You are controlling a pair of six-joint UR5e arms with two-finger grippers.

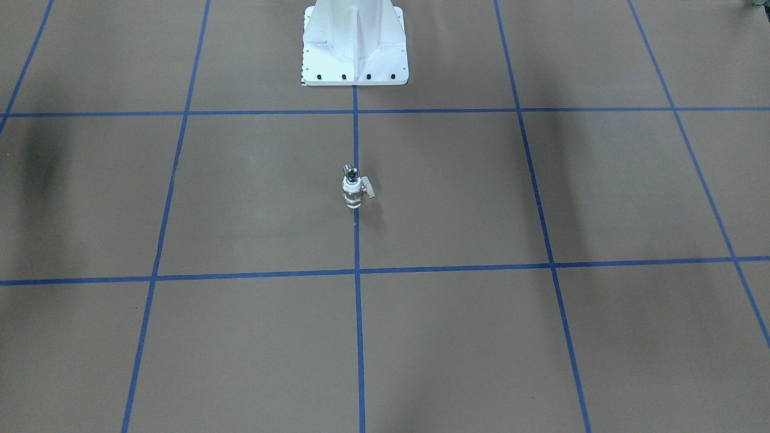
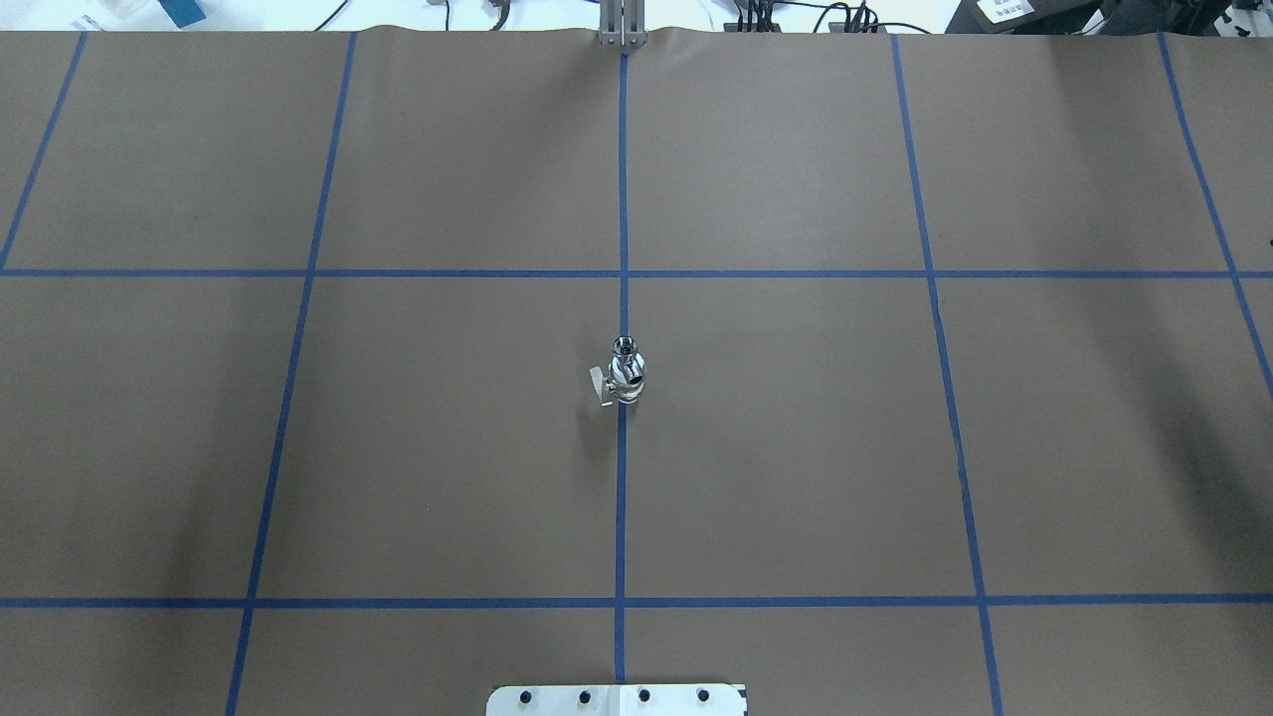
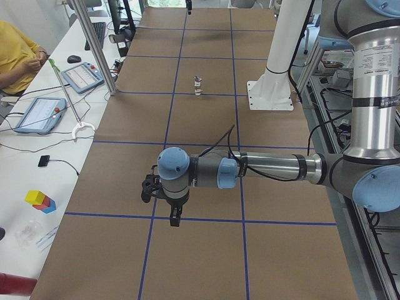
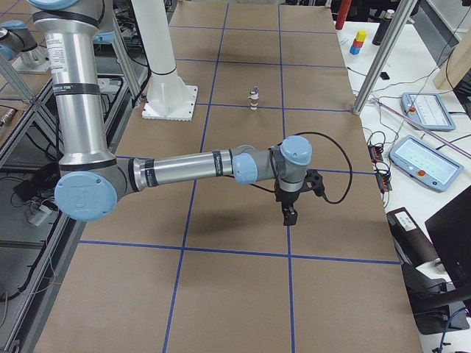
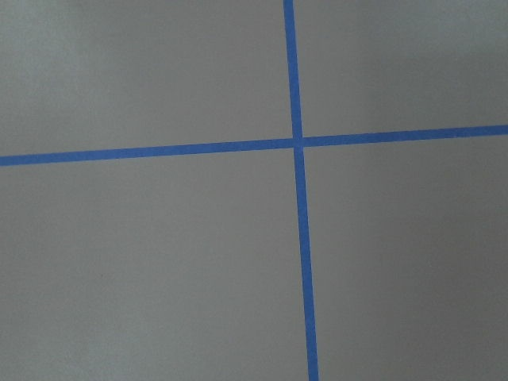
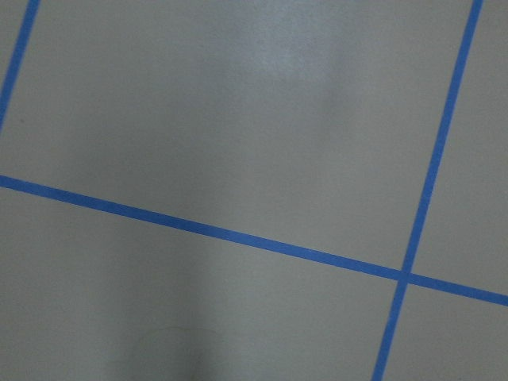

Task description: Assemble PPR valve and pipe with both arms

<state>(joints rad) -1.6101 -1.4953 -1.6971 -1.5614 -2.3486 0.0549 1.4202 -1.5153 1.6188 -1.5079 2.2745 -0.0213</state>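
- one ppr valve (image 1: 354, 193), upright at the middle of the desk (image 1: 541, 337) on the blue centre line (image 1: 359, 313), with the pipe (image 1: 349, 171) on its top end.
- risk: tall, narrow stack; a sideways nudge or off-centre grip would likely topple it.
- joint depth: too small to tell.
- left pincer (image 3: 175, 219), right pincer (image 4: 288, 216): well apart from the valve; whether released or clenched, cannot tell.

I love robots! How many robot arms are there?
2. The left arm reaches over the table at one end; the right arm reaches over the other end.
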